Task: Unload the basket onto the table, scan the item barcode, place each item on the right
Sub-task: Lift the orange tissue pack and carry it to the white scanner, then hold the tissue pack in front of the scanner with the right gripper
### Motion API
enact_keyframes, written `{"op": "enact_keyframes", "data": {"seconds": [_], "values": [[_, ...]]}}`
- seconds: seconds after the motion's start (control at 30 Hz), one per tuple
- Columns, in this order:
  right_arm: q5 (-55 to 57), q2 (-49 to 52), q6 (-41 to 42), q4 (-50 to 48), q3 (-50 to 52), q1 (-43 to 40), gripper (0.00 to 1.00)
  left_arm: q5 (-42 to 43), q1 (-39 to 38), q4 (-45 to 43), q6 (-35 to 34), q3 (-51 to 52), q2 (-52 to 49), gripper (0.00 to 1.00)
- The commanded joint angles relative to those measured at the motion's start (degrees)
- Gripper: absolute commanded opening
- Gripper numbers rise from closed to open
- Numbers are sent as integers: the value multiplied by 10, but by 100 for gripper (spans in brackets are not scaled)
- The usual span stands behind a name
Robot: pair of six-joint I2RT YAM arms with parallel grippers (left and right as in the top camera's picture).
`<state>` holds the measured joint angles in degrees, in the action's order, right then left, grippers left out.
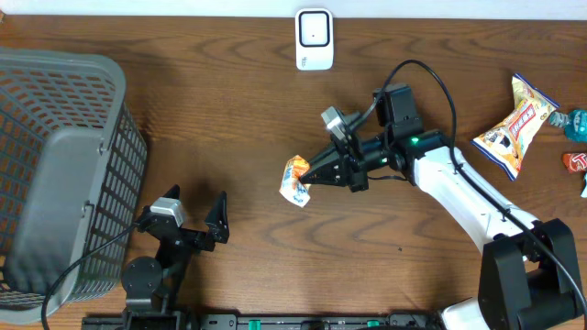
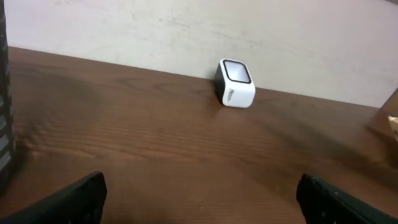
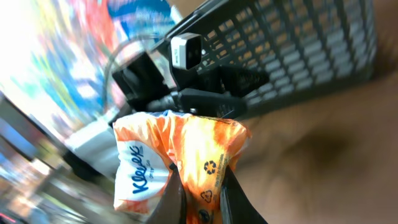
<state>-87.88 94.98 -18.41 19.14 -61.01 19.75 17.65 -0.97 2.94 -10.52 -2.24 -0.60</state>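
The right gripper (image 1: 312, 177) is clamped shut on a tissue pack (image 1: 295, 181), pinching its right-hand end, w/ the rest of the pack sticking out past the fingertips toward the table's middle. The pack is orange & white. In the right wrist cam it fills the ctr of the frame, blue lettering on the white side and a recycling mark on the orange side, and the fingers (image 3: 230, 202) meet on its lower edge. The barcode scanner (image 1: 314, 39) sits at the far edge of the table, well apart from the pack; the pack is on the robot's side of it, almost in line w/ it and a touch to the left in the overhead. The pack is well clear of the wood. No barcode is readable in any view. The left gripper (image 1: 195, 203) is spread wide w/ nothing btwn its fingers, held up near the front edge, just beside the grey basket (image 1: 119, 183). Its cam looks across bare wood at the scanner, white body w/ dark window tilted up. A snack bag (image 1: 515, 124) lies far right.
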Motion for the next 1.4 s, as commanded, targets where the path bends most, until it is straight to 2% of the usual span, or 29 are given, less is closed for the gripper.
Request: {"op": "enact_keyframes", "data": {"seconds": [0.0,0.1,0.3,0.47,0.63,0.77,1.13,1.23,1.37], "values": [[-16,-11,280,2,-1,0,1,3,-2,17,-1,10,3,98],[-16,-11,412,42,-1,1,1,2,-2,17,-1,10,3,98],[-8,-11,552,96,-1,1,1,3,-2,17,-1,10,3,98],[77,-11,784,102,-1,-5,1,2,-2,17,-1,10,3,98],[220,-11,1014,83,-1,-22,1,2,-2,17,-1,10,3,98],[308,-11,1133,7,-1,-45,2,2,-2,17,-1,10,3,98],[474,33,1340,-272,-2,-63,2,2,-2,17,-1,10,3,98],[516,87,1360,-374,-11,-64,2,3,-2,17,-1,10,3,98],[541,168,1360,-393,-82,-64,2,3,-2,17,-1,10,3,98]]}}
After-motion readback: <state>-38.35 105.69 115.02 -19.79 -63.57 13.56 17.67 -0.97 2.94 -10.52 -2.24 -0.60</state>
